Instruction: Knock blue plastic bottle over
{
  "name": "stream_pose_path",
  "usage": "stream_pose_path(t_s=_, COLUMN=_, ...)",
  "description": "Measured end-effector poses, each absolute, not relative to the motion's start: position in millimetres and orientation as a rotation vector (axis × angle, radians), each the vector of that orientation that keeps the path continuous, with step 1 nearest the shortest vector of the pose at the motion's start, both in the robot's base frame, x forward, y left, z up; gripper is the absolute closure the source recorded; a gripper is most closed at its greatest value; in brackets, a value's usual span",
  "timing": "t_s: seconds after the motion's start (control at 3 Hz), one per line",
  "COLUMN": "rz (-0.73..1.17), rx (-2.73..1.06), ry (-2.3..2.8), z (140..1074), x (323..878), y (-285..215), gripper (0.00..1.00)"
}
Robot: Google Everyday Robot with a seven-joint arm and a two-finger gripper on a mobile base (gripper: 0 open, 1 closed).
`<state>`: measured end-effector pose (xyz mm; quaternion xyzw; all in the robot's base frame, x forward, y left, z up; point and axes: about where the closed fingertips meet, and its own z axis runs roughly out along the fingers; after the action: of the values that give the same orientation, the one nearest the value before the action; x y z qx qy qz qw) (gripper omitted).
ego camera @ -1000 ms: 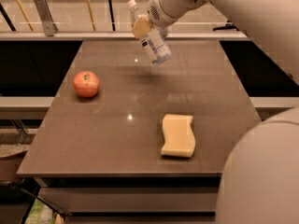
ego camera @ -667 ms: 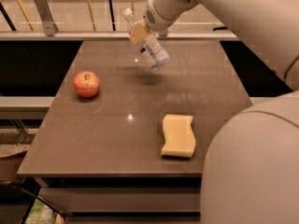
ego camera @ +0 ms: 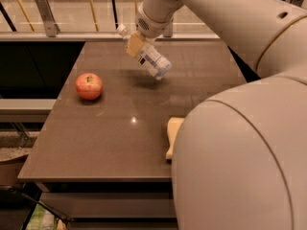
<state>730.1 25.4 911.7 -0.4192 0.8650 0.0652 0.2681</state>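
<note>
The blue plastic bottle (ego camera: 152, 61) is clear with a white cap and a printed label. It hangs tilted over the far middle of the table, cap up and to the left, base down and to the right, with its shadow on the tabletop below. My gripper (ego camera: 135, 42) reaches in from the upper right and is shut around the bottle's upper half. One tan finger (ego camera: 134, 44) lies across the front of it.
A red apple (ego camera: 88, 86) sits on the left of the brown table (ego camera: 105, 143). A yellow sponge (ego camera: 171, 137) lies near the front right, mostly hidden behind my arm's large body (ego camera: 240, 166). A railing runs behind the table's far edge.
The gripper and tilted bottle have shifted slightly left and lower. My arm's body has swung in over the right side and now hides most of the sponge.
</note>
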Motion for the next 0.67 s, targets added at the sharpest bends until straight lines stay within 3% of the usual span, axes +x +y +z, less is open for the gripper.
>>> stream_pose_path(t_s=0.67, rz=0.125, rx=-1.268, ry=2.396, z=889.7, x=722.4, y=35.7, gripper=1.0)
